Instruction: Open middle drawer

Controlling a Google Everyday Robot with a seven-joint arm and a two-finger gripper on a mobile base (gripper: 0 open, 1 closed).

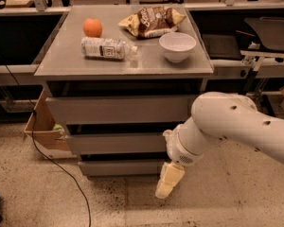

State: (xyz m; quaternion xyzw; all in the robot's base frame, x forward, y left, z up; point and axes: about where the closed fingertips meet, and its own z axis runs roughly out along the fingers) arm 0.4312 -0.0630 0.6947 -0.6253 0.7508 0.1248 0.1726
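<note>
The grey cabinet (128, 63) has three stacked drawers. The middle drawer (116, 143) shows only its flat grey handleless front; none of its inside shows. The taller top drawer (118, 109) is above it and the short bottom drawer (118, 167) below. My gripper (169, 180), pale yellow, hangs from the white arm (227, 124). It points down in front of the bottom drawer's right end, just below the middle drawer's right end. The arm covers the right ends of the middle and bottom fronts.
On the cabinet top lie an orange (93, 27), a plastic bottle on its side (106, 48), a chip bag (152, 21) and a white bowl (177, 46). A cardboard box (41, 126) and a black cable (61, 169) are at the left on the speckled floor.
</note>
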